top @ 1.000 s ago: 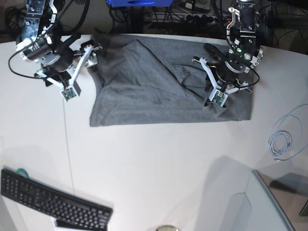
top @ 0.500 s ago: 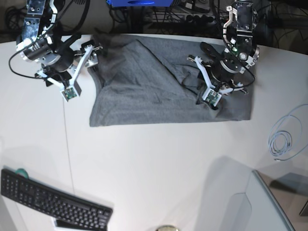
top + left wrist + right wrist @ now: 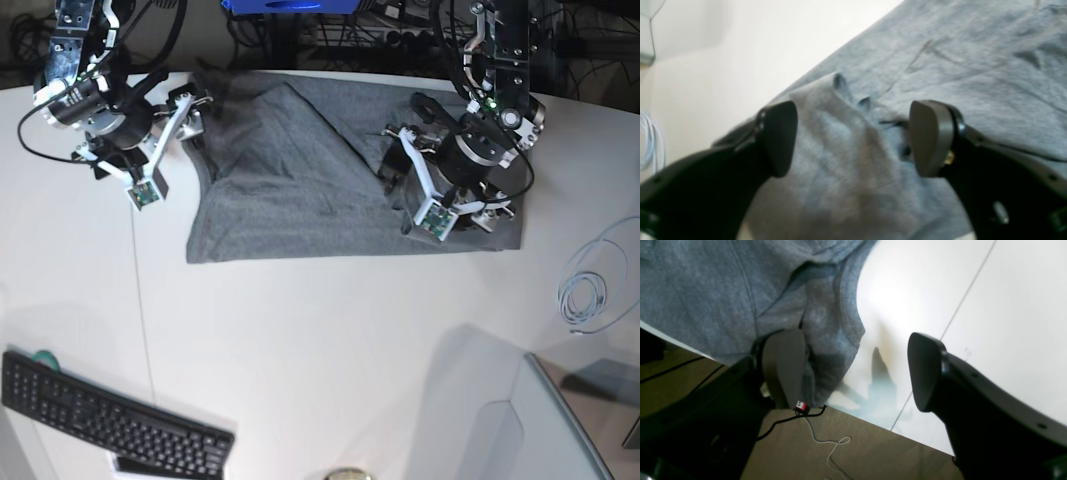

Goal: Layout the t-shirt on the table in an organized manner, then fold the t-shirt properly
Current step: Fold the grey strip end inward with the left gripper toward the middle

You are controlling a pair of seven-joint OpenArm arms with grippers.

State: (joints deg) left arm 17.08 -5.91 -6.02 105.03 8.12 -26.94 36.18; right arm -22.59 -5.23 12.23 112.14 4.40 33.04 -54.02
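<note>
The grey t-shirt (image 3: 300, 190) lies spread at the far middle of the white table (image 3: 320, 350), with a diagonal fold running from its far left towards its right side. My left gripper (image 3: 853, 136) is open and straddles a raised ridge of shirt fabric (image 3: 843, 160); in the base view it (image 3: 430, 190) is over the shirt's right part. My right gripper (image 3: 853, 370) is open and empty at the shirt's far left corner (image 3: 830, 340), one finger (image 3: 783, 366) in front of the fabric by the table's far edge. In the base view it (image 3: 150, 150) is left of the shirt.
A black keyboard (image 3: 110, 425) lies at the near left. A coiled pale cable (image 3: 582, 295) lies at the right, with a translucent box (image 3: 560, 430) at the near right. A thin seam (image 3: 140, 300) crosses the table. Cables and floor (image 3: 840, 446) lie past the far edge.
My left gripper has shifted left and slightly nearer over the shirt's right part, turning as it went. The right arm has not moved.
</note>
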